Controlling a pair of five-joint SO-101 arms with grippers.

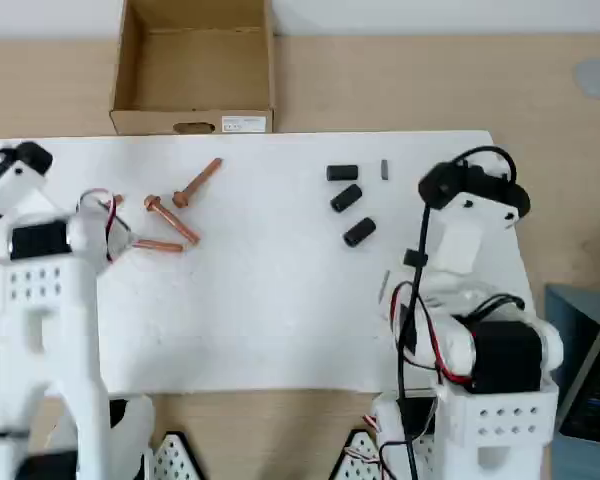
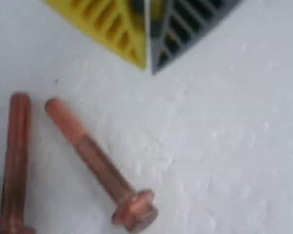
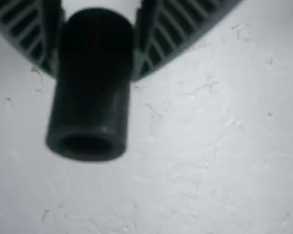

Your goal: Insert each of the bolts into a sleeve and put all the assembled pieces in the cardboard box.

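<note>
Currently the left end effector (image 2: pixel 147 62) is sitting close over the white sheet (image 1: pixel 260 320) at the left of the tabletop (image 1: pixel 400 80). Its yellow and dark fingers are meeting at the tips, with nothing between them. Four copper bolts (image 1: pixel 172 220) are lying loose on the sheet just beside it. In the left wrist view, one bolt (image 2: pixel 95 163) is lying at a slant with its flanged head nearest the camera, and a second bolt (image 2: pixel 13 161) is lying alongside without touching it. The cardboard box (image 1: pixel 125 70) is standing open-topped beyond the sheet's far edge. Right of centre, three black sleeves (image 1: pixel 346 198) are lying in a loose group, well apart from the bolts. At the right, the right end effector (image 3: pixel 95 73) is gripping a fourth sleeve (image 3: pixel 90 112) between its dark fingers, the sleeve's open end facing the wrist camera.
</note>
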